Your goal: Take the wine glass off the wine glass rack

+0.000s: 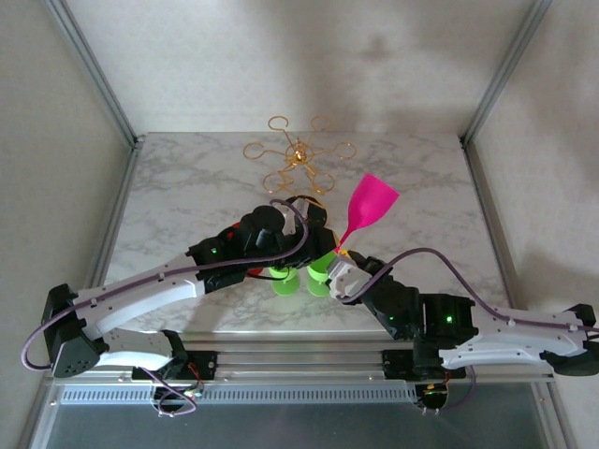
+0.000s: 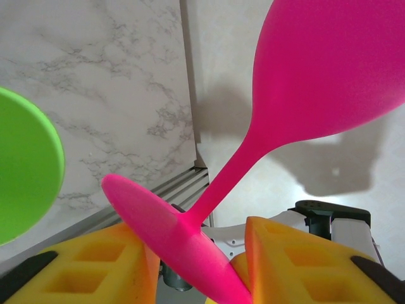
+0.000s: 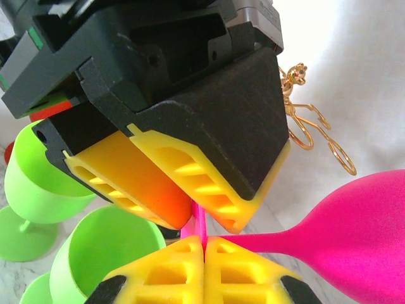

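The pink wine glass (image 1: pixel 372 204) is off the rack and hangs tilted above the table, bowl to the upper right. Its thin round foot (image 2: pixel 171 234) sits slantwise between my left gripper's yellow fingers (image 2: pixel 82 266), which are not yet shut on it. My left gripper (image 1: pixel 323 243) and right gripper (image 1: pixel 337 262) meet at that foot. In the right wrist view my right gripper (image 3: pixel 204 253) is shut on the edge of the foot, just below the left gripper (image 3: pixel 199 218). The gold wire wine glass rack (image 1: pixel 298 154) stands empty at the back of the table, clear of both arms.
Two green glasses (image 1: pixel 285 279) (image 1: pixel 320 273) stand upright on the marble table (image 1: pixel 187 196) directly under the two grippers. One green bowl (image 3: pixel 107 253) opens right beside my right fingers. Metal frame posts rise at the table's back corners.
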